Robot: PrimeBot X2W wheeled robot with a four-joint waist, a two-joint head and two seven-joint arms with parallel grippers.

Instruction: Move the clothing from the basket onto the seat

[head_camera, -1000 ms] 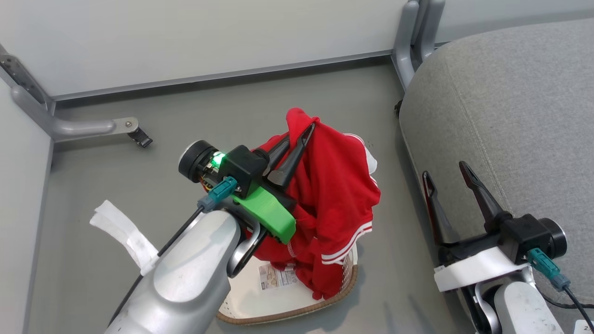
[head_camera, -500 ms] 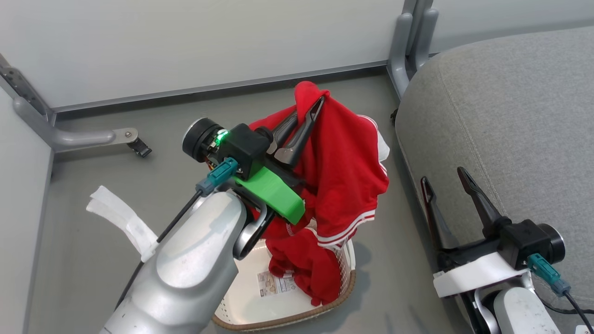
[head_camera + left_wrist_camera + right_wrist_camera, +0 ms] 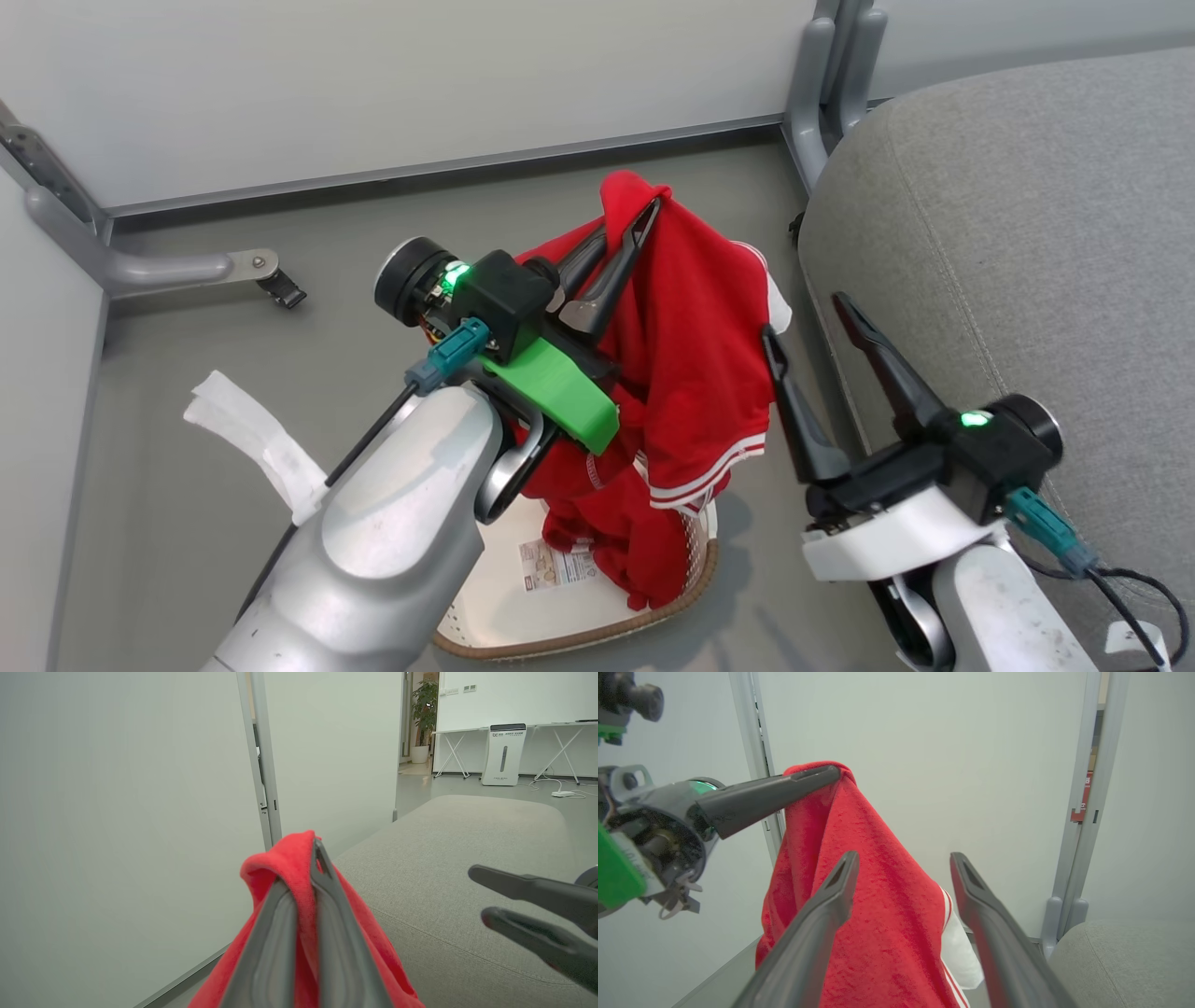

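My left gripper (image 3: 635,217) is shut on a fold of the red clothing (image 3: 691,373) and holds it up over the basket (image 3: 579,639). The garment hangs down, and its lower end with white stripes still reaches into the basket beside the paper label. In the left wrist view the red clothing (image 3: 280,863) is pinched between my left gripper's (image 3: 308,858) tips. My right gripper (image 3: 803,315) stands open just right of the hanging fabric, in front of the grey seat (image 3: 1008,215). From the right wrist, the clothing (image 3: 878,905) hangs beyond my open right gripper (image 3: 904,856).
A white strip (image 3: 252,448) hangs from my left arm above the grey floor to the left. Grey partition walls stand behind, with a metal foot and caster (image 3: 280,289) at the left and a post (image 3: 831,75) near the seat's corner.
The left gripper has lifted the clothing higher out of the basket. The right gripper has moved up and left, close beside the hanging fabric, still open.
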